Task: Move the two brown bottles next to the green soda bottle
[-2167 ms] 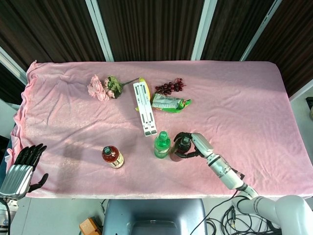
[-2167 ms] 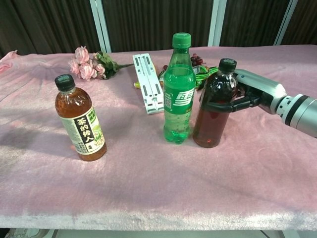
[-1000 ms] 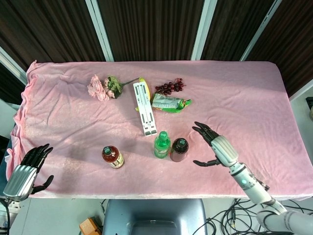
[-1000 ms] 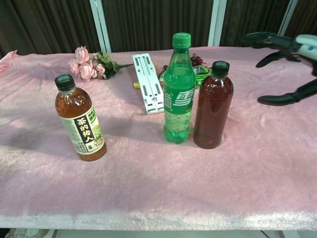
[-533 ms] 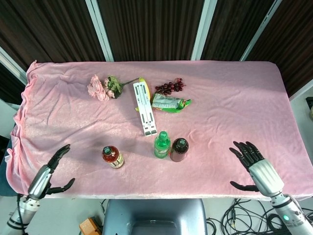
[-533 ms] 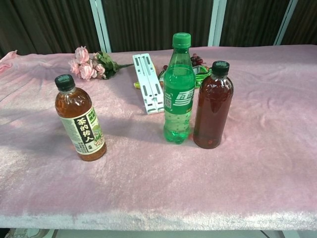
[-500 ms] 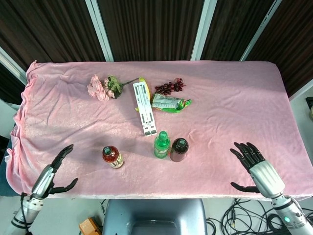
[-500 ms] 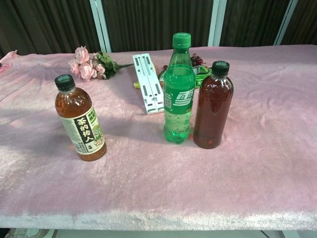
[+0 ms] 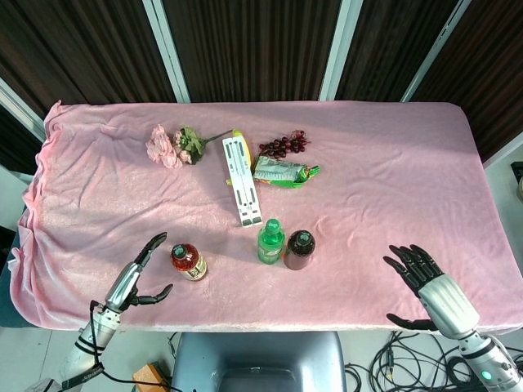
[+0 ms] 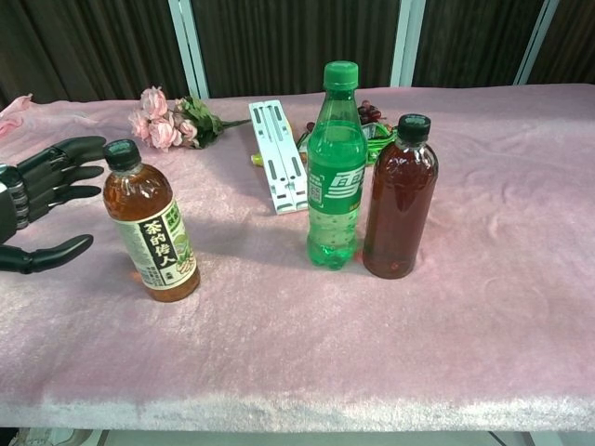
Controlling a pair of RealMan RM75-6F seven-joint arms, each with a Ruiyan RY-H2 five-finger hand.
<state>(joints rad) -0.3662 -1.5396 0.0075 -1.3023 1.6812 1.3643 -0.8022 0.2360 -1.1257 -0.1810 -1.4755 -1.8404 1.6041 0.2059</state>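
Note:
The green soda bottle (image 9: 270, 241) (image 10: 337, 167) stands upright near the table's front. Close on its right stands a dark brown bottle (image 9: 299, 249) (image 10: 400, 198), not held. A labelled brown tea bottle (image 9: 187, 260) (image 10: 152, 222) stands apart to the left. My left hand (image 9: 136, 278) (image 10: 37, 202) is open with fingers spread, just left of the tea bottle and not touching it. My right hand (image 9: 431, 287) is open near the front right edge, well away from the bottles; the chest view does not show it.
A white folded stand (image 9: 242, 181) lies behind the green bottle. Pink flowers (image 9: 169, 147), dark grapes (image 9: 283, 145) and a green snack packet (image 9: 282, 171) lie further back. A pink cloth (image 9: 392, 163) covers the table.
My left hand has moved right along the front edge, up to the tea bottle's left side, and now shows in the chest view. The right hand has let go of the dark bottle and moved away to the right. The bottles have not moved.

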